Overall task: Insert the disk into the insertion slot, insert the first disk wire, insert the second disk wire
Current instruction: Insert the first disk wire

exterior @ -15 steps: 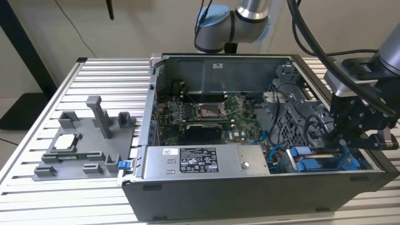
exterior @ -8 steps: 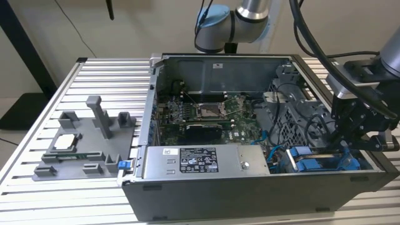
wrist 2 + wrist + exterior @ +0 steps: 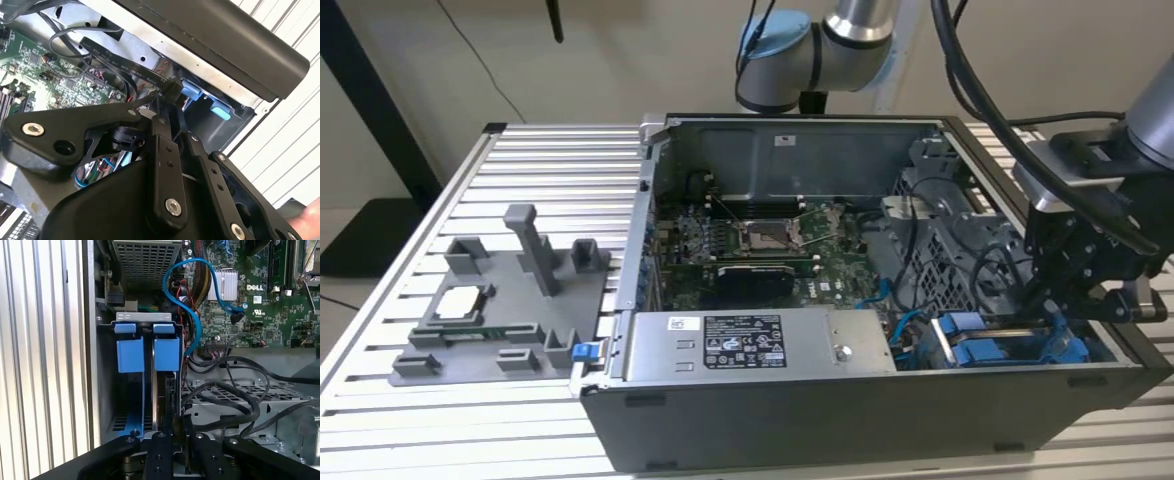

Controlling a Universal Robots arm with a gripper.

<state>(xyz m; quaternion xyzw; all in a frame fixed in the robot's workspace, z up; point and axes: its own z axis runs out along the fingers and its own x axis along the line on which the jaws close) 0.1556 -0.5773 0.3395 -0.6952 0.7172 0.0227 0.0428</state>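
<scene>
Exterior view shows you the open computer case [image 3: 854,430] lying on its side on the slatted table [image 3: 400,300], so the insertion slot [image 3: 947,335] at the exterior view's near right faces upward. The disk [image 3: 166,354] stands edgewise in that slot. The gripper [image 3: 175,430] hangs in line with it, probably for a straight push. The claw is closed, but you cannot tell its hold.

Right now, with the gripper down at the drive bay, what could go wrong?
1. The blue cable loops right beside the slot; the gripper could snag it.
2. Black cables lie close alongside the gripper and could get caught.
3. The disk sits beside another blue tab, so a slight tilt might jam it.
</scene>
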